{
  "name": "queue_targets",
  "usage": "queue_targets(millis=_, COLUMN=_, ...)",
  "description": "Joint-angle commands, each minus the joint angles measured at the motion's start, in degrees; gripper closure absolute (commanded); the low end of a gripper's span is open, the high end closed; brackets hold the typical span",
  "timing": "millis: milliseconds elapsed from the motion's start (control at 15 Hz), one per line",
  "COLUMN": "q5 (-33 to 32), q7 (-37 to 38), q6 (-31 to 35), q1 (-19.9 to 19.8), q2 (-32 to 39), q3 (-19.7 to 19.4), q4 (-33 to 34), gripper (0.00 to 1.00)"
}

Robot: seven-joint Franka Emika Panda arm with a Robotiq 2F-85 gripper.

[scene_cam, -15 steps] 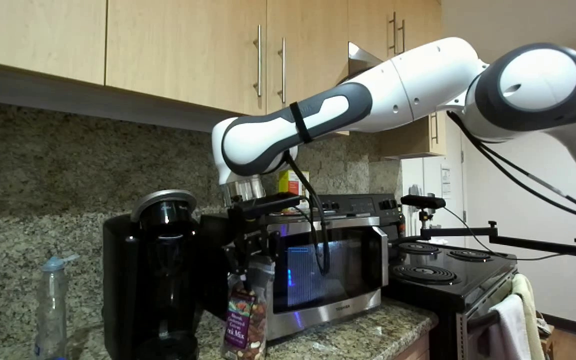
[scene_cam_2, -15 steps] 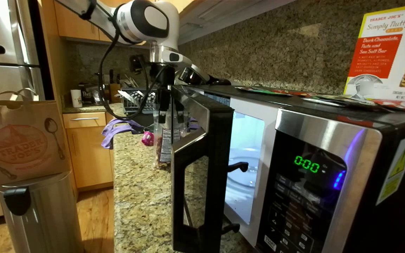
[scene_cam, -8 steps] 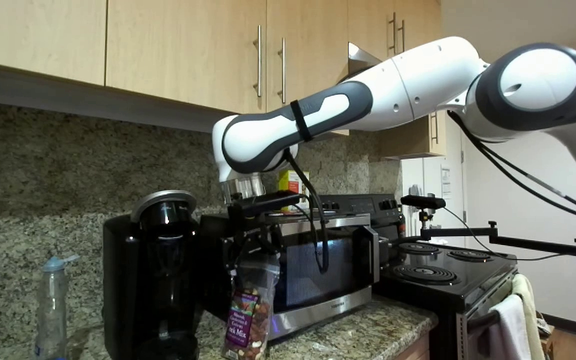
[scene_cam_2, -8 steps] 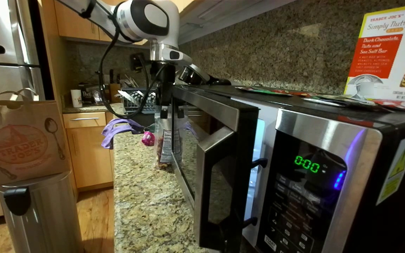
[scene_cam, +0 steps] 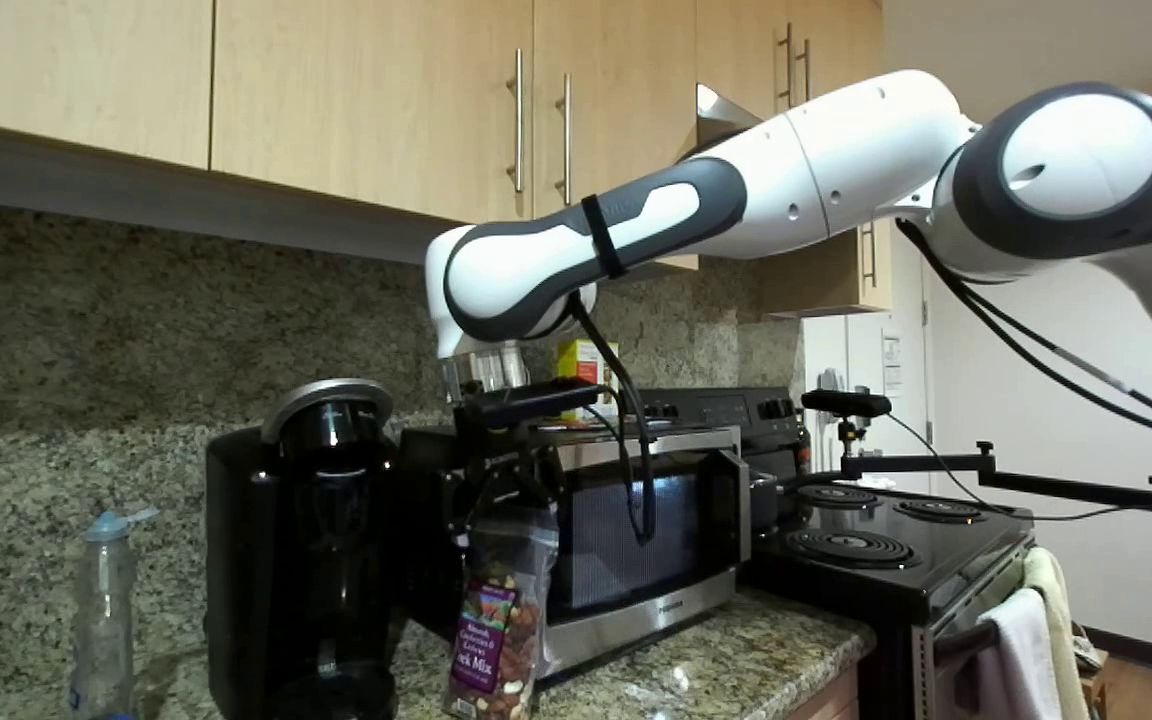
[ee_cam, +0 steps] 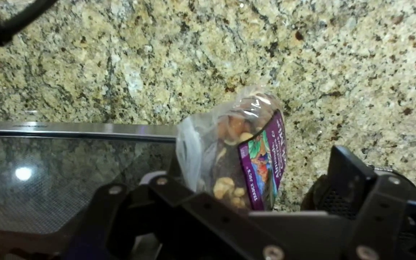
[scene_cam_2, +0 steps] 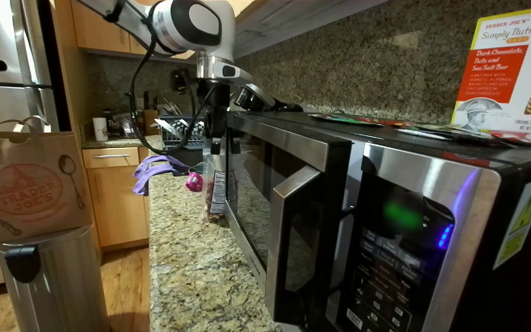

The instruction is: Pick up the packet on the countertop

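The packet (scene_cam: 496,625) is a clear pouch of nuts with a purple label and a colourful print. It stands on the speckled granite countertop (scene_cam: 711,660) by the microwave door. It also shows in an exterior view (scene_cam_2: 217,193) and in the wrist view (ee_cam: 226,144). My gripper (scene_cam: 504,510) is directly above the packet, pointing down, at its clear top. In the wrist view the gripper (ee_cam: 249,168) has its fingers apart. The right finger stands off the packet over bare granite. The left fingertip is mostly hidden behind its linkage, beside the packet's top edge.
The microwave (scene_cam: 651,540) has its door (scene_cam_2: 270,198) slightly ajar, close beside the gripper and packet. A black coffee maker (scene_cam: 306,560) stands on the packet's other side. A clear bottle (scene_cam: 106,610) and a yellow-white box (scene_cam_2: 510,69) are farther off. A purple cloth (scene_cam_2: 155,170) lies beyond.
The microwave door has swung from wide open to nearly shut. My gripper has risen slightly, and its visible fingertip has shifted left. The packet's top now spreads wider; its base stays put.
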Motion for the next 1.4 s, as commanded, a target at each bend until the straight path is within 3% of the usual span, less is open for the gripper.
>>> queue_targets(millis=0, q5=-0.57, q7=-6.71, q6=6.19, q1=-1.86, q2=1.13, q3=0.90, q4=0.82, gripper=0.00)
queue_targets(millis=267, q5=-0.12, q7=-10.45, q6=8.68, q1=-2.61, q2=1.67, q3=1.61, q4=0.59, gripper=0.00)
queue_targets(millis=333, q5=0.48, q7=-10.93, q6=8.48, q1=-2.92, q2=1.88, q3=1.73, q4=0.65, gripper=0.05)
queue_targets(millis=400, q5=1.18, q7=-11.39, q6=8.13, q1=-3.30, q2=2.12, q3=1.79, q4=0.75, gripper=0.26)
queue_targets(millis=533, q5=2.26, q7=-12.65, q6=7.37, q1=-3.78, q2=2.55, q3=1.78, q4=1.00, gripper=0.31)
queue_targets(millis=800, q5=4.45, q7=-18.03, q6=11.13, q1=-5.24, q2=4.26, q3=2.27, q4=2.11, gripper=0.58)
queue_targets(millis=1133, q5=5.26, q7=-21.65, q6=11.33, q1=-5.81, q2=5.43, q3=2.56, q4=3.45, gripper=0.89)
queue_targets(millis=1333, q5=5.40, q7=-21.96, q6=10.17, q1=-5.82, q2=5.34, q3=2.71, q4=3.90, gripper=0.95)
